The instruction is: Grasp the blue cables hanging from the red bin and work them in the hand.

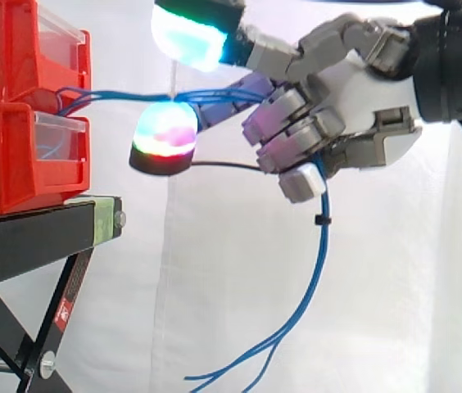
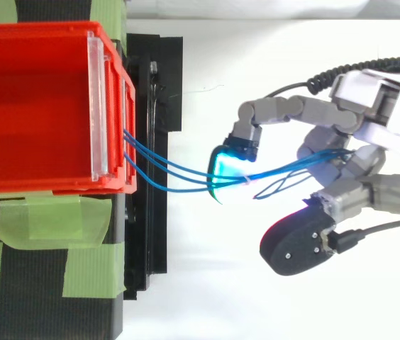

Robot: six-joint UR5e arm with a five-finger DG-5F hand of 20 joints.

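Several thin blue cables (image 1: 116,95) come out between the stacked red bins (image 1: 10,155) and run level to the right into my hand (image 1: 362,90). The middle fingers are curled round the bundle against the palm. Below the hand the cables hang down in a long curve (image 1: 317,270) with loose ends near the bottom edge. Two fingers reach left with glowing fingertips (image 1: 165,131), one above the cables and one below. From above, the cables (image 2: 171,170) leave the bin's front (image 2: 115,106) and pass over a cyan fingertip (image 2: 221,170) into the hand (image 2: 356,163).
The bins stand on a black stand (image 1: 34,237) with green tape (image 2: 44,219) on its top. A small black tie (image 1: 321,219) binds the hanging cables. A white curtain lies behind and below, with free room to the right of the stand.
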